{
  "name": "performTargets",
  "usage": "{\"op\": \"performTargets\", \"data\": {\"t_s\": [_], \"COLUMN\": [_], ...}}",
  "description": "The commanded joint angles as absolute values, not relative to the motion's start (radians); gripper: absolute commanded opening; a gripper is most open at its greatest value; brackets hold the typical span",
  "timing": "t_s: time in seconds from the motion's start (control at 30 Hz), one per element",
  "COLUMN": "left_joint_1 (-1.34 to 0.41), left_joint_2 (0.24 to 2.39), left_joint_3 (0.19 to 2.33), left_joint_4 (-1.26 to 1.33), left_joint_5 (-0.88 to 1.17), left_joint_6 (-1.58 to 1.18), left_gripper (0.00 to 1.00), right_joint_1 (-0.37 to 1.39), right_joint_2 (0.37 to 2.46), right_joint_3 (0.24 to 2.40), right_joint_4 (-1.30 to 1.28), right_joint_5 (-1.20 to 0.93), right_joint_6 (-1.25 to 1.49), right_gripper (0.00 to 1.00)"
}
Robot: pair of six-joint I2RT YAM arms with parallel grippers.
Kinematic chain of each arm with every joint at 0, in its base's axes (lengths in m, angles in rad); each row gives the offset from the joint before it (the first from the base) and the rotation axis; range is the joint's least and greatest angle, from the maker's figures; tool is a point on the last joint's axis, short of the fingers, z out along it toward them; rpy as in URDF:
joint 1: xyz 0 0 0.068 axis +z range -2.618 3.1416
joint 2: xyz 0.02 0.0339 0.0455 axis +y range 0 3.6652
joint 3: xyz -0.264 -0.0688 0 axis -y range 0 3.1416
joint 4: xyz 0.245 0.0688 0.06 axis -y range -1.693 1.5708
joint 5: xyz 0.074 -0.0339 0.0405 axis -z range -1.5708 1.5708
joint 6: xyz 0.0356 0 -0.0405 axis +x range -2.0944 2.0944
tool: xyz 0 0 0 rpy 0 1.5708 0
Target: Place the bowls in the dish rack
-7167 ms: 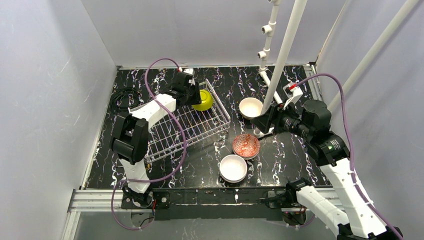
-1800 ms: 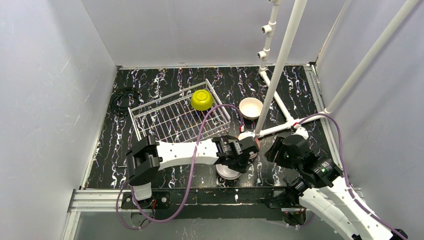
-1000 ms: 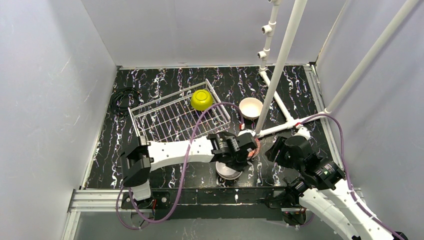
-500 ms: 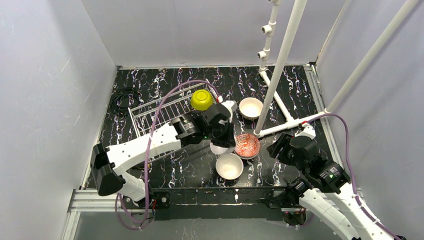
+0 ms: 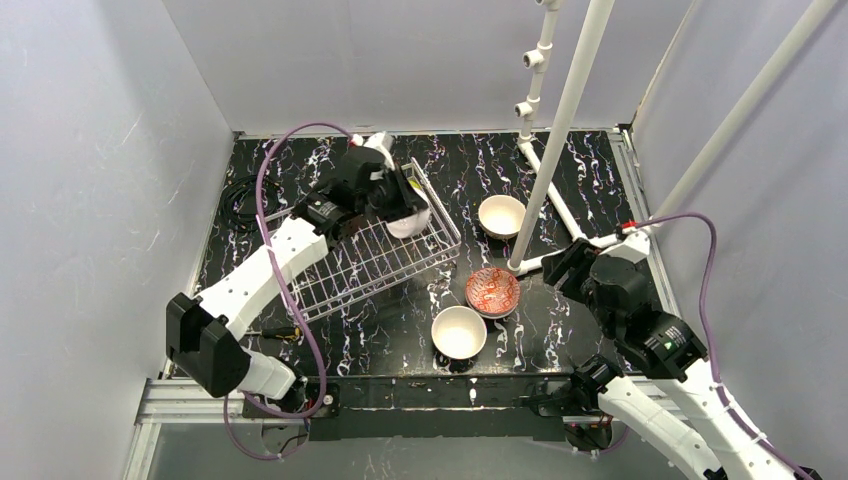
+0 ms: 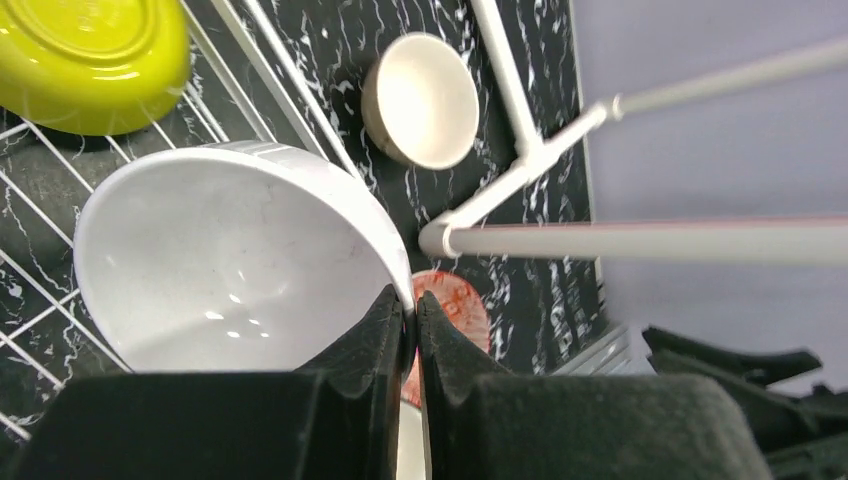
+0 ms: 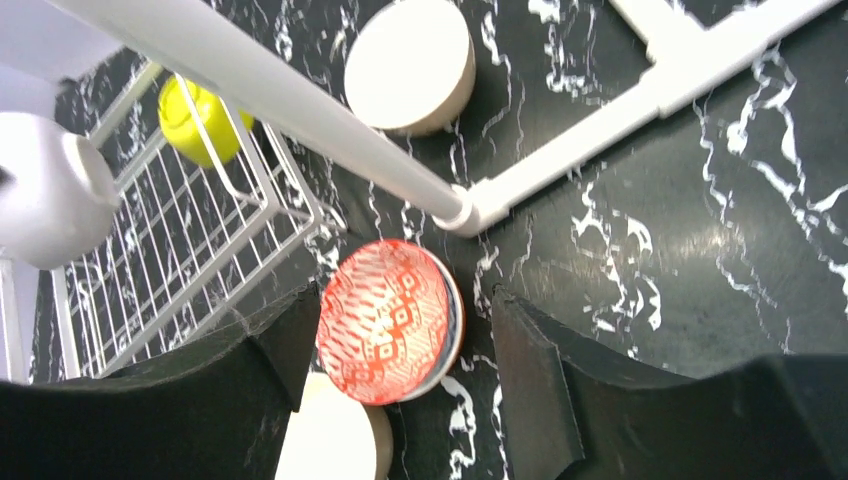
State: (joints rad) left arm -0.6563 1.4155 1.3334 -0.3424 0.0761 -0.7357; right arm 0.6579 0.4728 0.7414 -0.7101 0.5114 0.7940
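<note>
- Black marble-patterned tabletop (image 5: 570, 170) veined in white fills the floor of a booth with plain pale lilac walls (image 5: 100, 150).
- A white pipe frame (image 5: 566, 120) rises from the right half of the tabletop, and a black cable coil (image 5: 240, 196) lies at the far left.
- The dish rack (image 5: 350, 268) sits on the left half, turned at an angle, with the yellow-green bowl (image 6: 90, 55) in its far right corner.
- My left gripper (image 6: 410, 318) is pinched tight on the rim of the white bowl (image 6: 230, 260), one finger inside and one outside.
- That bowl hangs tilted over the rack wires just beside the yellow-green one; I cannot tell whether it touches the wires.
- My right gripper (image 7: 405, 300) hovers with its fingers spread wide to the right of the red-patterned bowl (image 5: 492, 291), which sits on the tabletop just off the rack's right corner.
- A tan bowl (image 5: 501, 215) stands by the foot of the pipe, and another bowl with a white inside (image 5: 459, 332) stands near the front edge.
- Half a second ago my left arm held the white bowl low by the rack's near right edge, close to the red-patterned bowl; now it reaches across to the far corner.
- About a second ago that arm stretched over the front bowl, where the white one sat stacked.
- My right arm has drawn back a little from the pipe's foot.
- The red-patterned, tan and front bowls have kept their places.
</note>
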Motion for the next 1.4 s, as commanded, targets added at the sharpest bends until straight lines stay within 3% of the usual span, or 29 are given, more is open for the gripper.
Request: {"op": "performTargets", "data": {"t_s": [0.0, 0.43, 0.9, 1.37], "left_joint_1": [-0.539, -0.467, -0.432, -0.409], "left_joint_2": [1.375, 1.507, 1.529, 1.616], "left_joint_3": [1.237, 1.135, 0.984, 1.032], "left_joint_4": [-0.117, 0.211, 0.316, 0.383], "left_joint_5": [0.215, 0.388, 0.513, 0.616], "left_joint_6": [-0.896, -1.191, -1.241, -1.222], "left_gripper": [0.0, 0.0, 0.0, 0.0], "right_joint_1": [0.664, 0.663, 0.663, 0.663], "right_joint_2": [0.514, 0.534, 0.53, 0.549], "right_joint_3": [0.837, 0.847, 0.812, 0.811], "right_joint_4": [-0.605, -0.57, -0.58, -0.581], "right_joint_5": [0.62, 0.666, 0.667, 0.671], "right_joint_6": [0.697, 0.657, 0.658, 0.664], "right_gripper": [0.72, 0.74, 0.76, 0.76]}}
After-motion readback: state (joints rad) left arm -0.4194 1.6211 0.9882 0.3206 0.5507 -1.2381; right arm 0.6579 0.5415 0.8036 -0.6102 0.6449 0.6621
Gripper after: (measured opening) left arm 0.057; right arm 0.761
